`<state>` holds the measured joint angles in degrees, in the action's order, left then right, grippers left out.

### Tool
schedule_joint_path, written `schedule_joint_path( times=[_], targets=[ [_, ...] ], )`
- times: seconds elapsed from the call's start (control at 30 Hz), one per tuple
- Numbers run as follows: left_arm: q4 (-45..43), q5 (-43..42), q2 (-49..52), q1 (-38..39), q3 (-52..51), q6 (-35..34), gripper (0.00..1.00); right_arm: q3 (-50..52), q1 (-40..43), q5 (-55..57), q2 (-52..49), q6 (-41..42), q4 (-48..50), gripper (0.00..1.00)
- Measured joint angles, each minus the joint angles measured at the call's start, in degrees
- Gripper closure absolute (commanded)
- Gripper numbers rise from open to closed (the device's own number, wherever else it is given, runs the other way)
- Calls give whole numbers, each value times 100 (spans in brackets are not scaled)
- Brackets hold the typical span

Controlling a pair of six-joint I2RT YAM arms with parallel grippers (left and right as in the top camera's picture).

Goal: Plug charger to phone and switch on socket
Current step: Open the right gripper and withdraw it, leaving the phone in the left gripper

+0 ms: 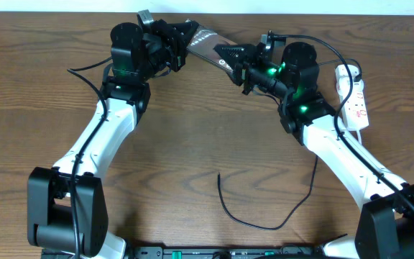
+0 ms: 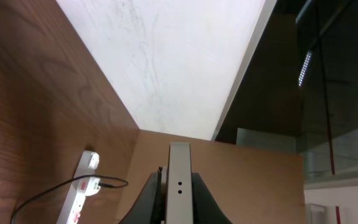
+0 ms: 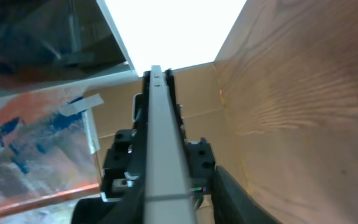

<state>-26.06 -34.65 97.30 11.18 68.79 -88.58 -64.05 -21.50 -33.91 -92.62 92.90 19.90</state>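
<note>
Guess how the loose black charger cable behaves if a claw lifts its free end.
Likely floppy: the charger cable lies in a slack loop on the table. It looks thin, so probably light and easy to lose from a pinch. The free end would likely droop.

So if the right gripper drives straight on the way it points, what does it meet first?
The phone: it lies edge-on between the right gripper's fingers, running straight ahead. Past it, the left gripper clamps the far end and would probably come next.
</note>
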Motion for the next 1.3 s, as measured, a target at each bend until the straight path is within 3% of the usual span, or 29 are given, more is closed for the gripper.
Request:
schedule_joint_path(
  times=[0.1,0.23,0.4,0.53,0.87,1.1,1.3],
  targets=[
    [-35,-61,0,-37,0,-17,93,4,-37,-48,0,-59,-44,36],
    [-35,-131,0,-127,0,-20,92,7,-52,-94,-2,-61,-46,17],
    [-33,-219,0,-280,0,-22,92,7,-46,-103,-2,-59,-55,5],
    [13,-297,0,-409,0,-11,93,7,-4,-166,-2,-72,-50,1],
    [396,-925,0,-1040,0,516,93,7,267,-446,-2,-487,-52,1],
    [785,-1703,0,-1349,0,1209,93,7,358,-667,-2,-1220,-271,1],
    [879,-2441,0,-1419,0,1810,93,9,402,-782,-2,-2133,-1049,2]
  ],
)
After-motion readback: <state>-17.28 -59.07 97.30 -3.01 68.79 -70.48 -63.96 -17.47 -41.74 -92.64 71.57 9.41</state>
